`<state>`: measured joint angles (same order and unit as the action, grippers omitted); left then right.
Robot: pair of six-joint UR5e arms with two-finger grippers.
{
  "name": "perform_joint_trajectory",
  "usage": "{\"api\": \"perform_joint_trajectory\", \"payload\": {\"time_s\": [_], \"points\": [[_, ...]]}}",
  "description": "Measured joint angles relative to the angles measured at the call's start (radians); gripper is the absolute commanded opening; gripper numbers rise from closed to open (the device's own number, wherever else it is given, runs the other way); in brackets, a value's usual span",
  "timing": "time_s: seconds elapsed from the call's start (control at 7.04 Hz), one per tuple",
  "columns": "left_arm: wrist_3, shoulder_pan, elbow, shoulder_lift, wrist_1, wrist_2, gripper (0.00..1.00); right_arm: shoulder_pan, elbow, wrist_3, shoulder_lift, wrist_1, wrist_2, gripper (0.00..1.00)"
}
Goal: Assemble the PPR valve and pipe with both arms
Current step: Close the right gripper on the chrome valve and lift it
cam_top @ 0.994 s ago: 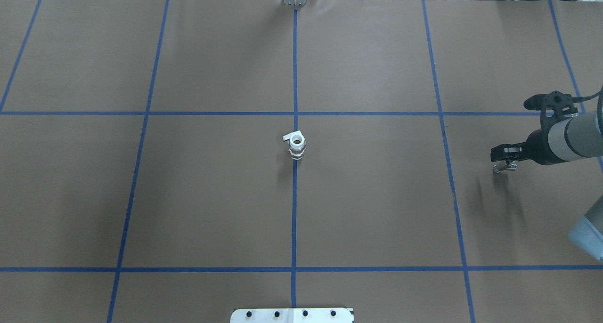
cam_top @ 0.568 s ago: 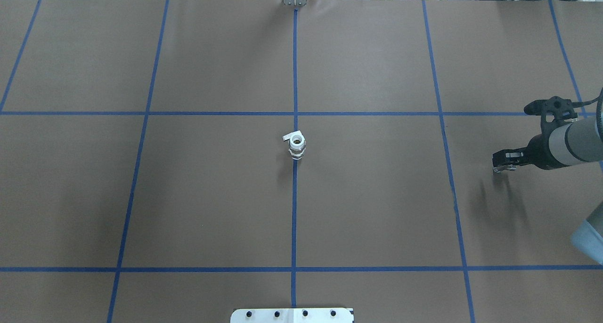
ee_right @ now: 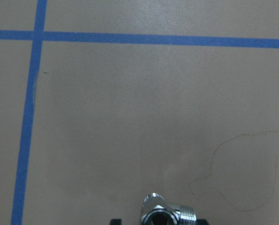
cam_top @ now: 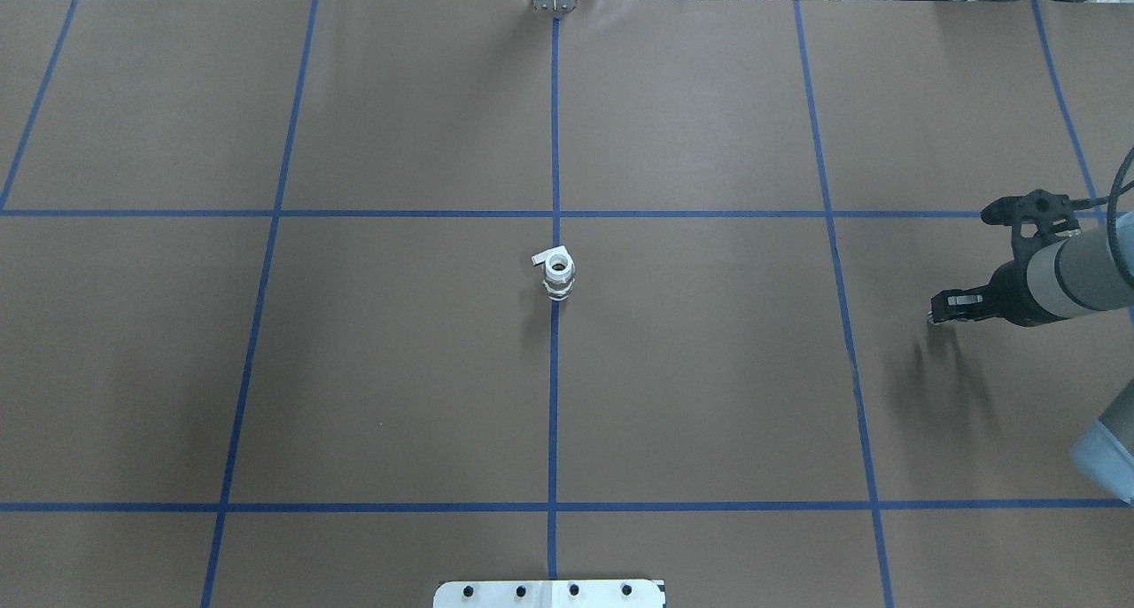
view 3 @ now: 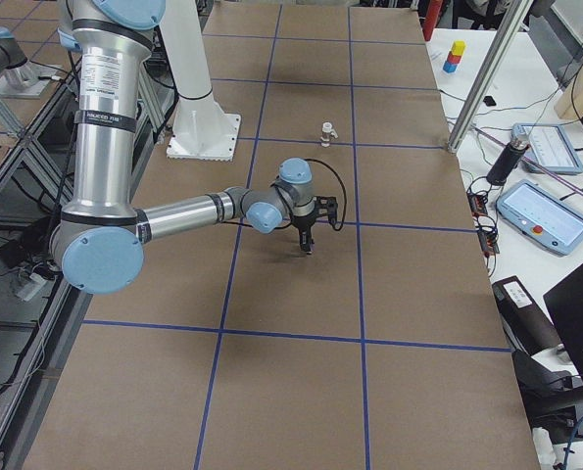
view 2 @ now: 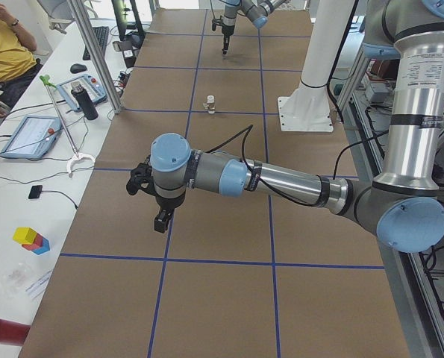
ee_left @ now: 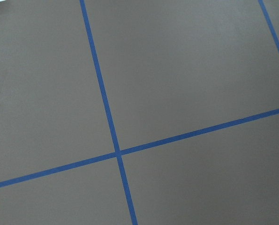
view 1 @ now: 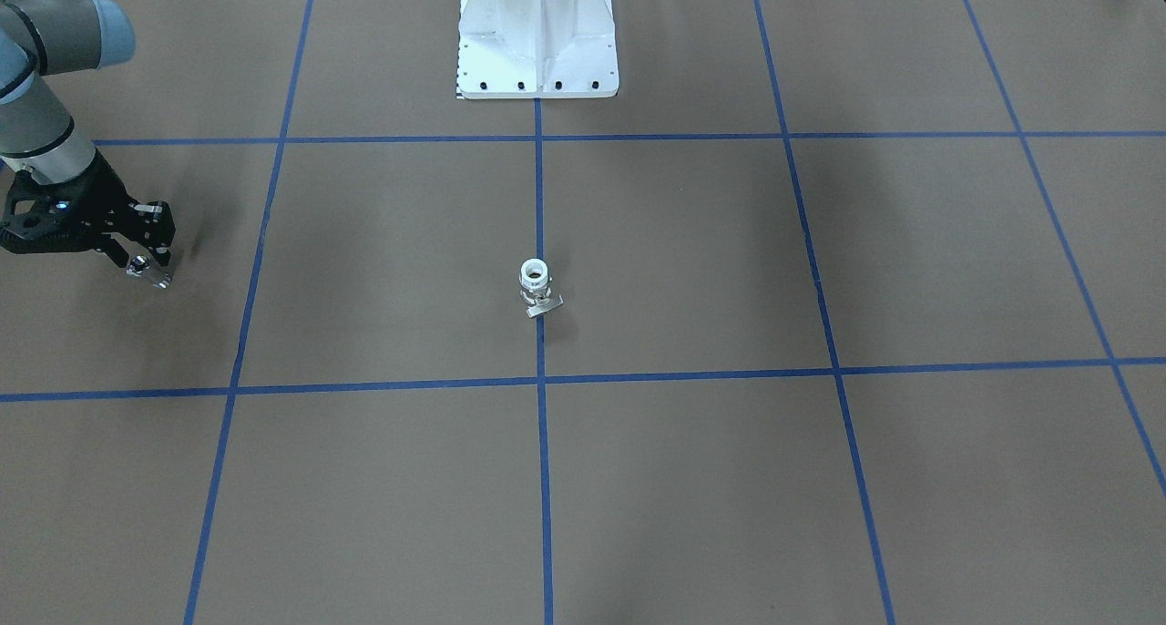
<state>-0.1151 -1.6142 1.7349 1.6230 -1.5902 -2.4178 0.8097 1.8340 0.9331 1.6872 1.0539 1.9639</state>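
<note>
The PPR valve [cam_top: 558, 276] stands upright on the centre blue line, white ring up and grey tab at its base; it also shows in the front view [view 1: 536, 290] and both side views [view 2: 211, 103] [view 3: 326, 132]. My right gripper [cam_top: 941, 312] [view 1: 148, 268] is at the table's right side, far from the valve. It is closing around the chrome pipe [view 1: 142, 267] [ee_right: 165, 215], just above the paper, and does not hold it yet. My left gripper [view 2: 162, 221] shows only in the exterior left view, hanging over the table's left end; I cannot tell whether it is open or shut.
The white bolted pedestal [view 1: 537, 33] [cam_top: 549, 593] stands at the robot's edge of the table. Blue tape lines [ee_left: 116, 152] grid the brown paper. A side desk with tablets [view 3: 541, 211], a bottle [view 2: 87, 101] and a seated person [view 2: 5, 52] runs along the far edge.
My right gripper has drawn slightly to the right and turned at the wrist, so the pipe is nearly hidden under the fingers from overhead. The valve has not moved.
</note>
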Motion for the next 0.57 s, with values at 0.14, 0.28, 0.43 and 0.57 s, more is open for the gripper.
{"api": "perform_joint_trajectory", "payload": {"time_s": [0.14,0.28,0.43,0.57], "points": [[0.0,0.0,0.001,0.0,0.0,0.0,1.0,-0.001,0.0,0.0,0.001,0.001,0.0,0.52],[0.0,0.0,0.001,0.0,0.0,-0.001,1.0,-0.001,0.0,0.0,0.001,0.001,0.0,0.36],[0.0,0.0,0.001,0.0,-0.001,-0.001,1.0,-0.001,0.0,0.0,0.001,0.001,0.0,0.09],[0.0,0.0,0.002,0.0,-0.001,-0.001,1.0,-0.001,-0.001,0.0,0.001,0.001,0.001,0.0]]}}
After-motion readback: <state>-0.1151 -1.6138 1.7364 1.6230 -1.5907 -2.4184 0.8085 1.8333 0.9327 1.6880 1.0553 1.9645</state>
